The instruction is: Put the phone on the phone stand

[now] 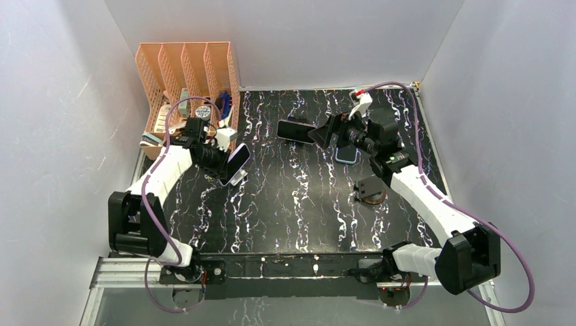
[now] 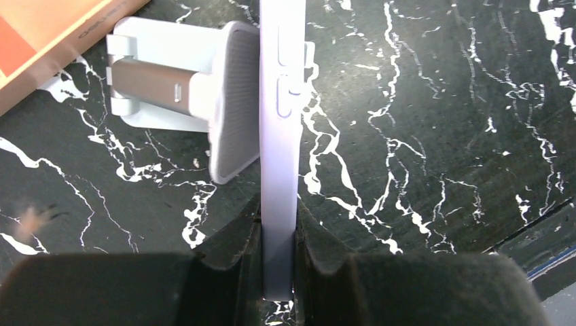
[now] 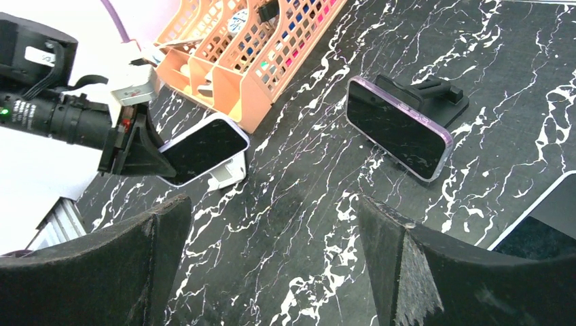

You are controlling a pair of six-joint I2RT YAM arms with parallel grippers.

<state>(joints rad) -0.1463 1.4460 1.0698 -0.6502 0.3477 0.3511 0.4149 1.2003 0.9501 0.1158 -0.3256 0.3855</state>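
Left fingers (image 2: 231,272) clamp slim lavender phone (image 2: 278,136) edge-on, just beside white-and-grey folding phone stand (image 2: 163,88). Tilt its back flat against the stand, seat bottom, then release. Right fingers (image 3: 142,265) wide apart, empty.

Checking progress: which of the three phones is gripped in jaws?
The lavender phone, pinched by the left gripper at the white stand. The purple phone sits on the black stand; the blue-edged phone lies flat.
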